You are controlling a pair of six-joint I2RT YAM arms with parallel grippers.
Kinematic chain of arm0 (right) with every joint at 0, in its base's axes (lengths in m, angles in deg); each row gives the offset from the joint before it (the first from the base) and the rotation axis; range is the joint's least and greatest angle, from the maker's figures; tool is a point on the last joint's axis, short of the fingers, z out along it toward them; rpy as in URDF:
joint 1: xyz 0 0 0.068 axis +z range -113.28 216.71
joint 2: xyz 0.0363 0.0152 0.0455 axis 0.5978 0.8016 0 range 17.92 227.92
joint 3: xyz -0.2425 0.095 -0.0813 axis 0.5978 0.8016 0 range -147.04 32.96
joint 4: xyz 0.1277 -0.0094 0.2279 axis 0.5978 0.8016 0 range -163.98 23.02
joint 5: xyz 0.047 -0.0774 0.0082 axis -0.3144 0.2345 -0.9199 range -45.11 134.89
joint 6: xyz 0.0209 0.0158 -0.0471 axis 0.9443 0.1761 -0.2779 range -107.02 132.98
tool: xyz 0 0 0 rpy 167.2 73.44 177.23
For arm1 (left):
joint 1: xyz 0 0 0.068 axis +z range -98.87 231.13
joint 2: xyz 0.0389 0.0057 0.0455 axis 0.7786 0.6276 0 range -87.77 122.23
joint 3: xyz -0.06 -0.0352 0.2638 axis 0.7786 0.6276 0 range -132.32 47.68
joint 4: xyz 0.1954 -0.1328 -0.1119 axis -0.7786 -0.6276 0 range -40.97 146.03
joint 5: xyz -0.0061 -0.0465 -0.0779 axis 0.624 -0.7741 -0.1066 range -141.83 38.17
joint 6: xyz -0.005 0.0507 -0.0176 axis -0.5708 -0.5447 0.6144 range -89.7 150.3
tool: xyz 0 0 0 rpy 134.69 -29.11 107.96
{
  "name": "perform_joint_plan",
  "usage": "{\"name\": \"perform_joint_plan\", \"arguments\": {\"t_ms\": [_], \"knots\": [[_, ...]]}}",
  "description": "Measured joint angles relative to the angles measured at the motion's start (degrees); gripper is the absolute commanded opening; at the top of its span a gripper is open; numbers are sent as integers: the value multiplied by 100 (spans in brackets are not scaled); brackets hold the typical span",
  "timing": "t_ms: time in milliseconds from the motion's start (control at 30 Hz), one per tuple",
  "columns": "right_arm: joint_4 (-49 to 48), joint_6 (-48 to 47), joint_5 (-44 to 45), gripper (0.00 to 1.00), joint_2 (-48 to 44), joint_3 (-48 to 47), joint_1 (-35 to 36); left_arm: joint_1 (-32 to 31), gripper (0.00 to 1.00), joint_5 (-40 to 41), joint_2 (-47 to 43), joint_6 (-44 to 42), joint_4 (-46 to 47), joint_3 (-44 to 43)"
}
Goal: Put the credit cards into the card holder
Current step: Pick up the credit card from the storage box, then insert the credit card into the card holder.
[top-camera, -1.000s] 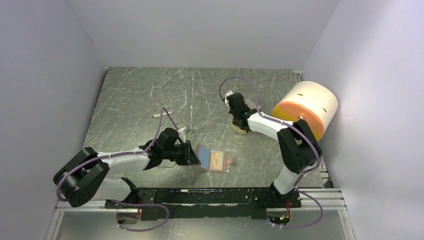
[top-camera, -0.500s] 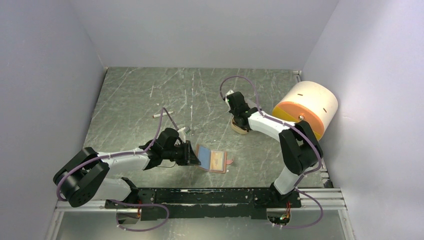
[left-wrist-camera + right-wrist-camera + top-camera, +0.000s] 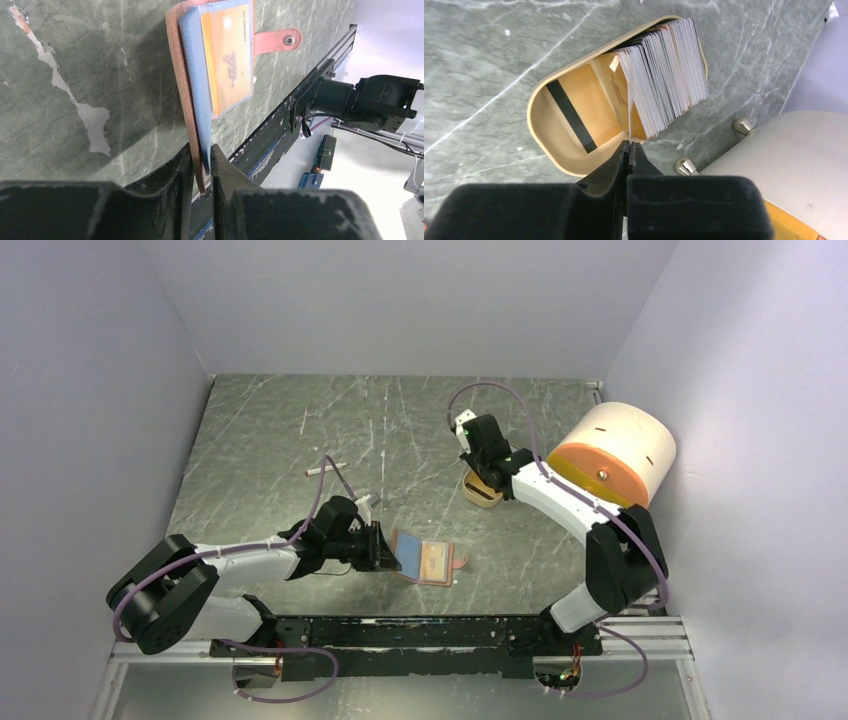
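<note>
Now that the right gripper (image 3: 629,146) has drawn its jaws together over the last second, they stand pinched on the near edge of a single credit card (image 3: 629,117). The card is seen edge-on, parted a little from the stack of credit cards (image 3: 669,70) standing in the tan tray (image 3: 540,131). In the top view that arm's elbow has also swung outward, to the right. I judge the grasp to be made, so the card looks ready to be lifted out and carried across. A further card with a black stripe (image 3: 574,117) lies flat on the tray's floor. Well apart from all this, toward the near edge of the table, the left gripper (image 3: 201,162) has not shifted. It is closed narrowly on the leather edge of the card holder (image 3: 175,65), which lies open. A light blue card (image 3: 194,75) and an orange-yellow card (image 3: 230,50) already sit inside it.
</note>
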Motion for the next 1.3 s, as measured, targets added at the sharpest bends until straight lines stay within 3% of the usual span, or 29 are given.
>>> {"name": "perform_joint_plan", "arguments": {"t_ms": [200, 400, 533, 767, 933, 1067, 1167, 1300], "knots": [[369, 538, -632, 0, -546, -160, -7, 0, 29, 160, 15, 98, -225, -2], [472, 1521, -1443, 0, -1325, -162, 7, 0, 10, 376, -22, 216, -494, -11], [409, 2430, -2151, 0, -1694, -94, 9, 0, 9, 382, -22, 402, -466, -9], [-553, 4063, -3403, 0, -2704, 1311, 146, 0, 9, 361, 262, 1154, 409, 175], [-1502, 5224, -3788, 0, -3112, 2496, 350, -63, 24, 376, 634, 1620, 920, 190], [-2006, 5855, -3908, 0, -3084, 3174, 575, -107, 30, 387, 678, 1801, 1143, 251], [-2262, 6124, -3919, 0, -3008, 3423, 684, -118, 28, 382, 636, 1897, 1401, 501], [-2695, 6376, -3910, 0, -2927, 3668, 726, -120, 15, 369, 627, 1923, 1504, 719]]}}
